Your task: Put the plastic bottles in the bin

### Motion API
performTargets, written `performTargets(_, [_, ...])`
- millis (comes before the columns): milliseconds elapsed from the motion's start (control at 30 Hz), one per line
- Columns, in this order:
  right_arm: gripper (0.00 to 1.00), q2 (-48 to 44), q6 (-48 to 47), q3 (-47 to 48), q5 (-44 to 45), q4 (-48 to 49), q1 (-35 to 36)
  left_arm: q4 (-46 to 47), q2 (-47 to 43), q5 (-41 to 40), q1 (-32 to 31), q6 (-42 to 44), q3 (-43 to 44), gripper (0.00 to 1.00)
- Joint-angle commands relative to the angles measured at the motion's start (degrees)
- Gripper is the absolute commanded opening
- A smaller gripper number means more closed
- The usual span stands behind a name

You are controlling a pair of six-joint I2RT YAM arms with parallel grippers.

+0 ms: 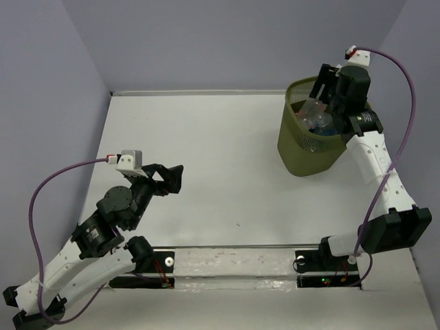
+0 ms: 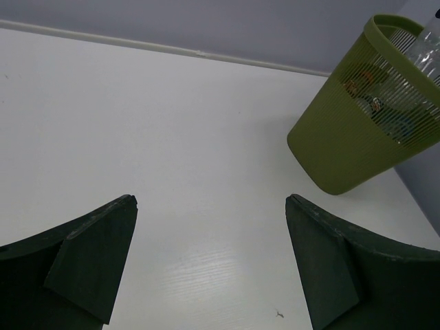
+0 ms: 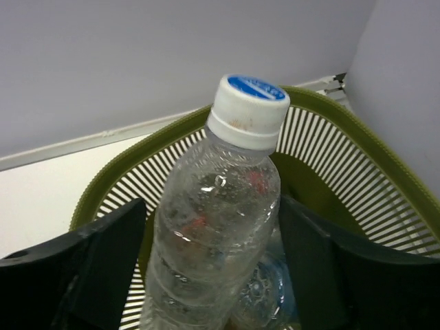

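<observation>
Drop step: over the bin at the tabletop's far right corner, the right gripper flanks a white-capped bottle, grip uncertain, needing full release; left gripper gapes empty.

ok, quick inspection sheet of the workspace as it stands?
surface: white table, one small dark speck near the front edge
job's things: green bin standing at the far right; bottles inside it; one clear white-capped bottle over the bin
clutter: nothing seen
grippers: left gripper open, empty, over the table; right gripper over the bin, fingers either side of the bottle, grip unclear
cables: purple cable looped off the left arm, another off the right
surroundings: plain grey walls
</observation>
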Motion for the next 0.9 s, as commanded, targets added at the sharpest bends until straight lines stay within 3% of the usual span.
performTargets(0, [0.91, 0.9, 1.9, 5.2, -3.4, -4.6, -0.2, 2.7, 0.6, 0.9, 0.9, 1.4, -0.6, 0.99])
performTargets(67, [1.00, 1.4, 3.4, 7.2, -2.9, -6.8, -0.2, 2.8, 1.0, 1.3, 1.4, 1.4, -0.6, 0.99])
performTargets(367, [1.00, -8.0, 6.8, 9.3, -3.8, -6.8, -0.2, 3.5, -0.4, 1.3, 2.1, 1.8, -0.7, 0.99])
performTargets(567, [1.00, -23.4, 11.1, -0.3, -16.7, -3.9, -0.2, 4.8, -2.4, 2.4, 3.0, 2.2, -0.9, 0.99])
performTargets(700, [1.00, -35.6, 16.4, -9.9, -34.3, 0.7, -0.2, 5.6, -4.3, 2.3, 3.1, 2.9, -1.2, 0.99])
performTargets(867, [1.00, -52.8, 19.4, -18.0, -41.2, 1.3, -0.2, 8.3, -10.5, 4.6, 3.1, 2.4, -1.8, 0.99])
